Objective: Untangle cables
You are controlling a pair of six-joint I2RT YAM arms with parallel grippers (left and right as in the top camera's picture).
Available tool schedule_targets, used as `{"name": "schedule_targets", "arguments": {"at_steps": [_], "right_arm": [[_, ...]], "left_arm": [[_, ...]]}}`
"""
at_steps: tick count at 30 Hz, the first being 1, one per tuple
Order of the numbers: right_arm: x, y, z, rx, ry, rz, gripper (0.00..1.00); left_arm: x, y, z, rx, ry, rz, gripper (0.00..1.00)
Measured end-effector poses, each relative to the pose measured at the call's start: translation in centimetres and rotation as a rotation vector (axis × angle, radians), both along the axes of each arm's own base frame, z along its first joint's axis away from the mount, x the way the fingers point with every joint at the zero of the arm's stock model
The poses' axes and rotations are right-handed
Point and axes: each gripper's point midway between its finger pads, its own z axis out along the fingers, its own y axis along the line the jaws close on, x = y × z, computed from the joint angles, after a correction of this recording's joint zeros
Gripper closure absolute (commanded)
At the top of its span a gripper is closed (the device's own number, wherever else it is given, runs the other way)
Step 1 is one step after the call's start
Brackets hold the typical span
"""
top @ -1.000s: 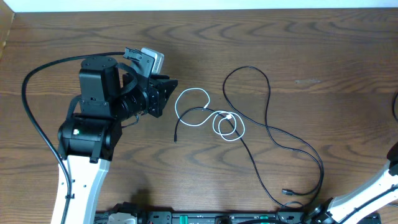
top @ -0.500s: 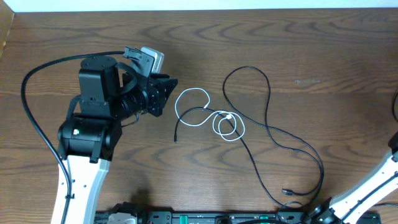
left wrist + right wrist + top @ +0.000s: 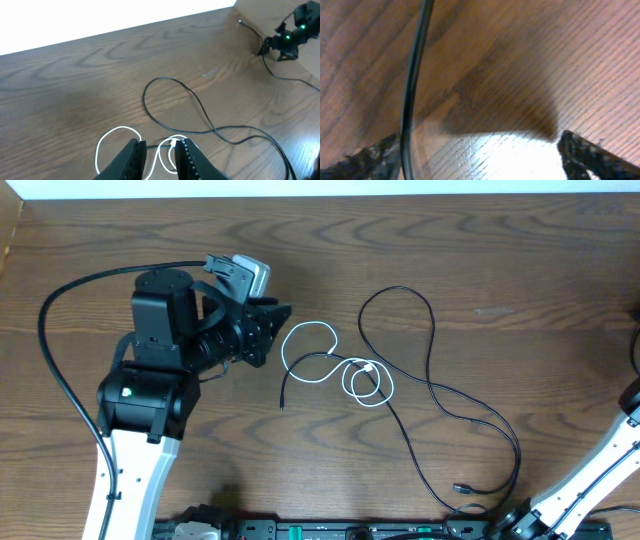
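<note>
Left jaws: narrow gap, empty, just beside the white cable [image 3: 369,368].
Right jaws: wide apart, holding nothing.
Tangle: white cable crosses black cable [image 3: 432,340] on worktop [image 3: 520,250].

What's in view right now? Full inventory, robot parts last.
table: one, dark brown wood, fills the overhead view
white cable: one, white, looped at table centre, just right of the left claw
black cables: apparently two, black, crossing the white cable and trailing to the front right; exact count unclear where they overlap
black cord: one, black, on the table beside the right claw; cannot tell which cord it is
rail: one, black, along the front edge
left arm: one, black and white, left side
right arm: one, white, front right corner
left claw: one, black, jaws slightly parted, nothing held
right claw: one, black, jaws wide apart, nothing held
</note>
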Motion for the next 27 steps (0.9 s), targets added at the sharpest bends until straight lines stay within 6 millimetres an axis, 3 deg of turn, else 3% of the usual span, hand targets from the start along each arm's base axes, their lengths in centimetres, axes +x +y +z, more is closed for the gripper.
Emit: {"name": "schedule_targets", "arguments": {"at_steps": [2, 3, 4, 14, 19, 21, 23, 27], "right_arm": [[0.1, 0.1, 0.0, 0.0, 0.002, 0.004, 0.51], [0.1, 0.1, 0.0, 0.0, 0.002, 0.003, 0.85], [0.0, 0.2, 0.0, 0.002, 0.004, 0.002, 0.97], [0.3, 2.3, -0.3, 0.114, -0.03, 0.022, 0.99], [0.9, 4.4, 0.9, 0.214, -0.083, 0.038, 0.99], [1.2, 4.6, 2.7, 0.214, -0.116, 0.045, 0.99], [1.7, 4.5, 6.2, 0.179, -0.175, 0.051, 0.99], [2.4, 3.9, 17.0, 0.039, -0.347, 0.066, 0.99]], "left_arm": [[-0.1, -0.4, 0.1, 0.002, -0.005, -0.011, 0.75], [-0.1, -0.5, 0.0, 0.006, -0.007, -0.013, 0.75], [-0.1, -0.5, 0.0, 0.012, -0.009, -0.012, 0.75], [-0.1, -0.8, -0.1, 0.033, -0.017, -0.011, 0.75], [-0.1, -0.8, -0.2, 0.035, -0.015, -0.01, 0.75], [-0.2, -0.8, -0.2, 0.035, -0.014, -0.01, 0.75], [-0.2, -0.8, -0.3, 0.036, -0.01, -0.01, 0.75], [-0.2, -0.8, -0.3, 0.037, -0.008, -0.01, 0.75]]}}
